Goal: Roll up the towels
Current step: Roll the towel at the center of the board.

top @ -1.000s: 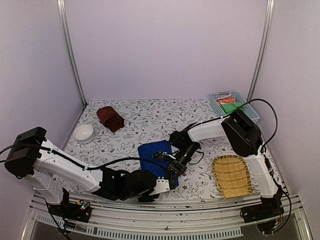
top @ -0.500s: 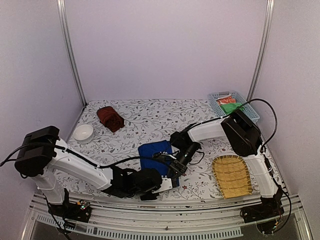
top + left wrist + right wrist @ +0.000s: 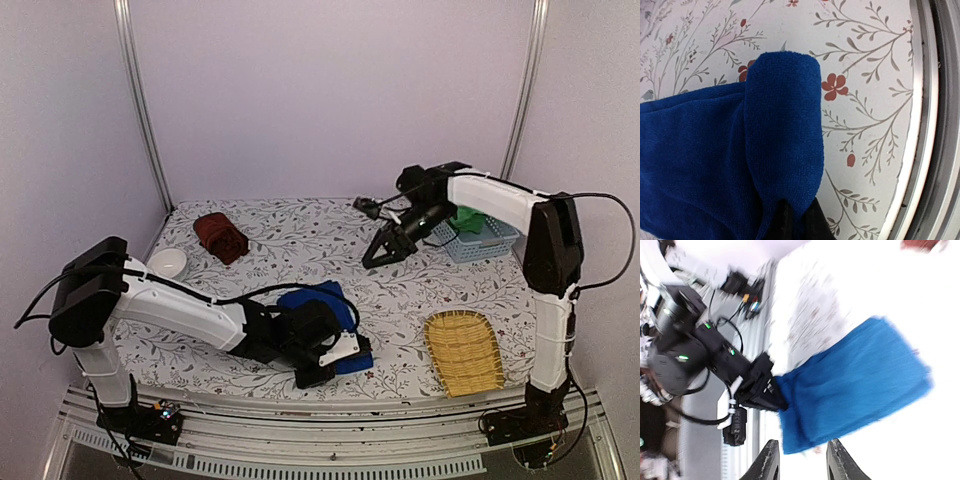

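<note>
A blue towel [image 3: 318,306] lies on the floral table near the front middle, its near edge folded over into a thick lip [image 3: 782,125]. My left gripper [image 3: 340,358] is shut on that folded edge left of its middle; in the left wrist view the two dark fingertips [image 3: 796,219] pinch the cloth. My right gripper [image 3: 384,252] hangs open and empty in the air, well behind and to the right of the towel. The right wrist view [image 3: 802,465] looks down on the towel [image 3: 855,385] from a distance. A dark red towel [image 3: 221,237] lies rolled at the back left.
A white bowl [image 3: 166,265] stands at the left. A wicker tray [image 3: 462,350] lies at the front right. A blue basket [image 3: 478,228] with green and red items stands at the back right. The table's metal front rail [image 3: 927,100] runs close beside the towel.
My right gripper has let go of the towel and risen up and back to the right. My left gripper has moved right along the near edge, turning the towel's edge over.
</note>
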